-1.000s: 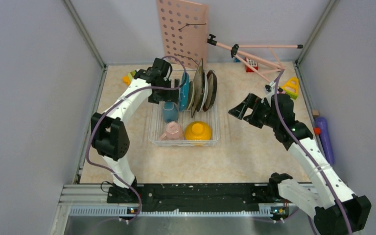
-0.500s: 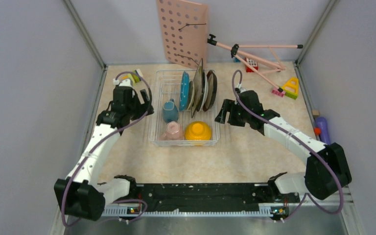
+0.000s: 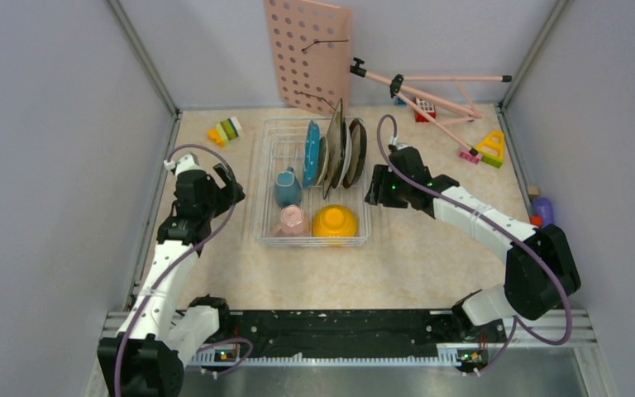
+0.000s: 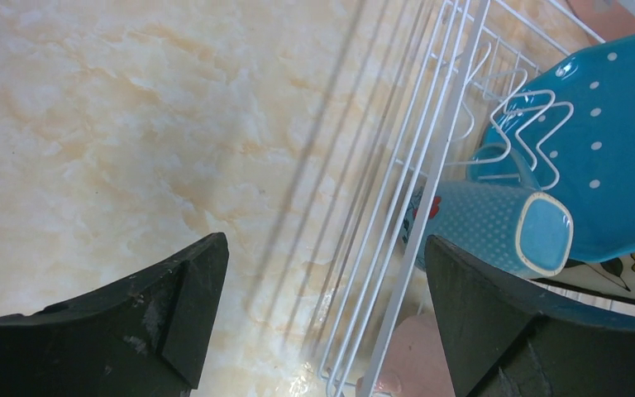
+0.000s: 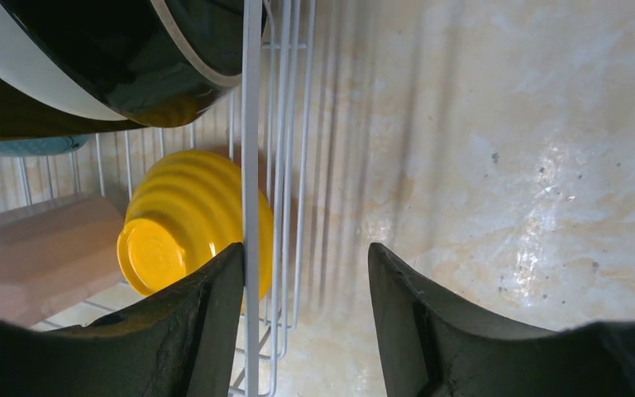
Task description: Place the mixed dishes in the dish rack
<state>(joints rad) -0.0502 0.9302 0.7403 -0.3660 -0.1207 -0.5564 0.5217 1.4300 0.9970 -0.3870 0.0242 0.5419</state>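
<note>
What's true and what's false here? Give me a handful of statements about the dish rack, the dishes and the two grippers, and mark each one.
1. The yellow-orange bowl sits inside the dish rack, at its near end. True.
2. The pink cup lies outside the rack. False: it is in the rack, beside the bowl.
3. The left gripper holds the small blue cup. False: its jaws are open and empty beside the rack's left wall; the cup is in the rack.
4. The teal dotted dish and the brown-rimmed plate stand on edge at the rack's far end. True.
5. The right gripper is clamped on the brown-rimmed plate. False: its jaws stand apart at the rack's right wall, near the bowl.
</note>
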